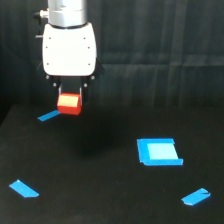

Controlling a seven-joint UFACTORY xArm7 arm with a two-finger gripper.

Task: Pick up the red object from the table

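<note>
The red object (pixel 69 104) is a small red-orange block with a paler orange face. It hangs between the fingers of my gripper (pixel 69 95) at the upper left of the exterior view, lifted above the table (pixel 100 190). The gripper is shut on the block. Its white body (pixel 69 50) sits just above. The fingers show below the gripper body, on either side of the block.
A blue tape strip (pixel 48 116) lies on the black surface just left of and below the block. A blue square patch (pixel 158 151) is at the right centre. More blue strips lie at the front left (pixel 24 188) and front right (pixel 196 196).
</note>
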